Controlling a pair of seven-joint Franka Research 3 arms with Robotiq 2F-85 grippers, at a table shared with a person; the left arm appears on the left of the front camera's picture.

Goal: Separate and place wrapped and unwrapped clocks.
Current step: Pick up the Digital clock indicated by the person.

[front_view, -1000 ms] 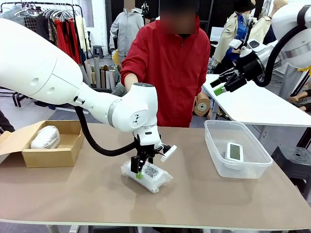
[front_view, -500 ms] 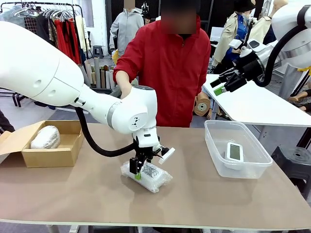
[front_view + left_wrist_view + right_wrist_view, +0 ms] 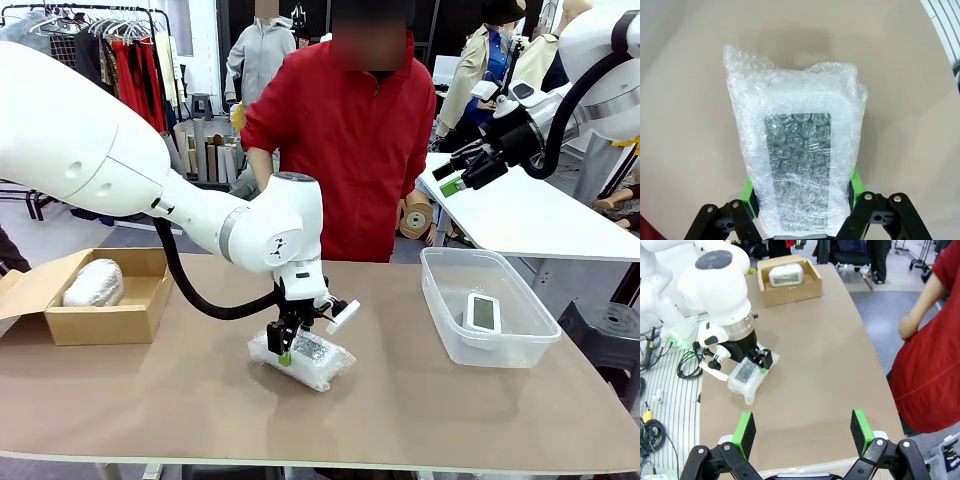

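Thing to move: a white block clock wrapped in cloudy bubble wrap (image 3: 301,358), lying flat on the brown bench (image 3: 420,400), near the middle of the front edge.
Left pincer (image 3: 286,352): right on top of the wrapped clock, one green pad on each long side, closing in on it; I cannot tell if the hold is tight yet.
Long way of the clock: it runs straight out between the two pads in the left wrist view, so they press across its short way.
Right pincer (image 3: 801,431): fingers wide apart, holding nothing, high off the bench's right end.
Nearer arm: the left one.
Where it likely goes: the brown cardboard box (image 3: 100,300) at the bench's left edge, which has another wrapped clock (image 3: 93,284) inside.
Bare white clock with a grey-green screen (image 3: 483,313): inside the clear plastic tub (image 3: 440,300) by the right edge.
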